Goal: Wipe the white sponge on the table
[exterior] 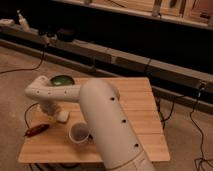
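Note:
My gripper (56, 113) reaches down at the left side of the table (135, 107), below the bent wrist of my white arm (100, 107). It is shut on the white sponge (63, 117), a small off-white block pressed against the pale wooden top. The sponge lies between the green bowl and the white cup. The arm's bulk hides the middle of the table.
A green bowl (61, 80) stands at the table's back left corner. A white cup (79, 133) stands near the front, just right of the sponge. A reddish-brown object (37, 130) lies at the left edge. Cables run over the floor around the table.

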Controlling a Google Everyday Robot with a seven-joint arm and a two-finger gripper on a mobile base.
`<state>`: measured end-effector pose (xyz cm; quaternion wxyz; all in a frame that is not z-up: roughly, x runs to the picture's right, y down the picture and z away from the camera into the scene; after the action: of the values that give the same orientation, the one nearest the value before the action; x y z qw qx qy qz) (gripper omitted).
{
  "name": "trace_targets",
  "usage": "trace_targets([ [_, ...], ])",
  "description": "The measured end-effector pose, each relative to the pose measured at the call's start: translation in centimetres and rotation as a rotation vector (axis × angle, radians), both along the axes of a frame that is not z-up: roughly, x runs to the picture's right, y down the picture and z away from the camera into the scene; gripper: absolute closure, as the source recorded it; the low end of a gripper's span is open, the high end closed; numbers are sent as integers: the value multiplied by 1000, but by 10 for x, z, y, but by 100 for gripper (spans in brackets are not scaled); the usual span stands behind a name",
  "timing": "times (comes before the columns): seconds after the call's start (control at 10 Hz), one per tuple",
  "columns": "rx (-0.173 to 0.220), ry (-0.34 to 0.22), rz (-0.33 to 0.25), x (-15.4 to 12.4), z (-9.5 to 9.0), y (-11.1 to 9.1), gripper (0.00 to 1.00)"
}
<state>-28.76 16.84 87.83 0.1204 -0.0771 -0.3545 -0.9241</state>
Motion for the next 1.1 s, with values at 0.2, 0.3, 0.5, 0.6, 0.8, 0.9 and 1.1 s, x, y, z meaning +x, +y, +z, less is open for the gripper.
trace_targets([
  [0.2, 27, 9, 19, 11, -12, 3, 74],
  [0.3, 35, 12, 21, 14, -16, 6, 74],
  [0.5, 52, 16, 23, 22, -27, 22, 74],
  [0.6, 54, 18, 29, 26, -30, 29, 74],
  [0.8, 68, 30, 64, 42, -36, 40, 74],
  [0.9, 71, 37, 80, 48, -39, 41, 74],
  [1.1, 93, 81, 137, 79, -49, 41, 74],
])
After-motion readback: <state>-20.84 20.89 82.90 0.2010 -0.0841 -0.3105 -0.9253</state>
